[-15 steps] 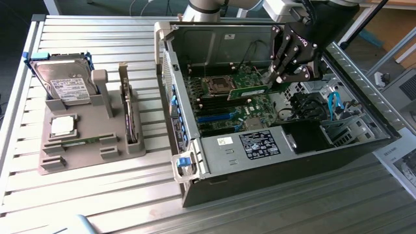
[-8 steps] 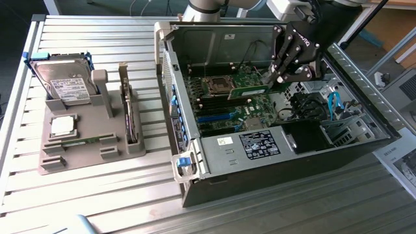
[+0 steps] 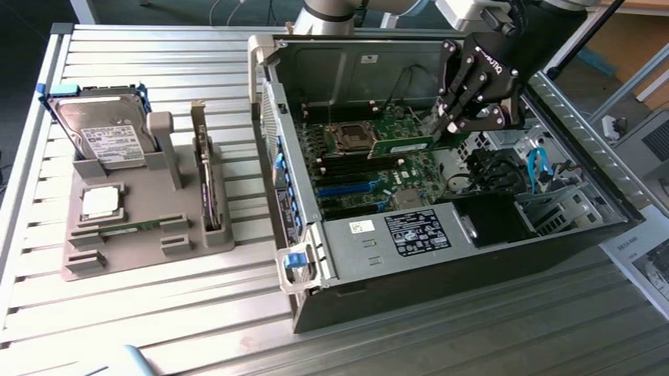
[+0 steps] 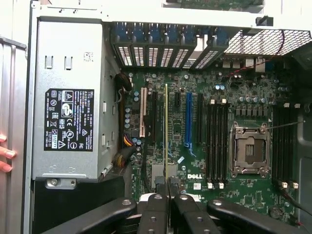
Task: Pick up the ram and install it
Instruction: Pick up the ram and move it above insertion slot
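One ram (image 3: 403,146) is clamped in the gripper (image 3: 437,131). The fingers are pressed together on one end of the stick, so the rest juts out free above the board (image 3: 403,176) inside the open case (image 3: 334,63). In the exterior view it hangs near the socket (image 3: 352,137), apart from the board and, by my judgement, seated in no slot. In the wrist view the ram (image 4: 166,126) is seen edge-on as a thin pale-green line reaching out from the gripper (image 4: 166,187). It lies over the expansion slots rather than the black memory slots (image 4: 217,141) beside the socket (image 4: 250,148). A second ram (image 3: 131,227) lies on the grey tray (image 3: 115,260) outside the case, at the exterior view's left. A person's fingertips (image 4: 5,153) show just beside the case wall, near the power supply (image 4: 68,117). The stick looks light, thin and stiff, yet fragile. It is probably best gripped across its flat faces or short ends, with the pads kept off the contact edge. Held by one end, the long free length could tilt or flex if it is pressed unevenly.
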### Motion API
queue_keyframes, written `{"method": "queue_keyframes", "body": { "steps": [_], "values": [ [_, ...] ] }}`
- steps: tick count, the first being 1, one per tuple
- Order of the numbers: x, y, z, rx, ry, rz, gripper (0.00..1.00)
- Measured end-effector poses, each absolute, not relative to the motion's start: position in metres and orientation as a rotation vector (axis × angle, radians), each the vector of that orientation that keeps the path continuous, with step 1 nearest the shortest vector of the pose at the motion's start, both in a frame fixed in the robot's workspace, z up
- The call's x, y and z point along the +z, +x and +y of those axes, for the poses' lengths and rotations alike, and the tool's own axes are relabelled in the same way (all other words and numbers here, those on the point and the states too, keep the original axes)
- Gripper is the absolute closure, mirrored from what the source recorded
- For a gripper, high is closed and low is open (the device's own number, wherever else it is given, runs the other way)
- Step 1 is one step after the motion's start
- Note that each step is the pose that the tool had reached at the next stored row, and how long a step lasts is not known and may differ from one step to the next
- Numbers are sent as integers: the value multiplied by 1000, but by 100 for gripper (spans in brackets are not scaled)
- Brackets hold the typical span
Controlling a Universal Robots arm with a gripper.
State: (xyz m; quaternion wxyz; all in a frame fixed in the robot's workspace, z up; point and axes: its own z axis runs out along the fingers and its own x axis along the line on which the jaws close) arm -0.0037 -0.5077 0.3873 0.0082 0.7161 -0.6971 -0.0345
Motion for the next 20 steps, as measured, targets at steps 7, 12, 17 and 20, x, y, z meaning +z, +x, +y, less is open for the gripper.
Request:
{"method": "queue_keyframes", "body": {
  "steps": [7,12,17,20],
  "values": [
    [386,-4,-499,-108,2238,-2179,88],
    [385,-4,-486,-108,2238,-2179,88],
    [383,-4,-472,-107,2238,-2179,88],
    [382,-4,-460,-107,2238,-2179,88]
  ]
}}
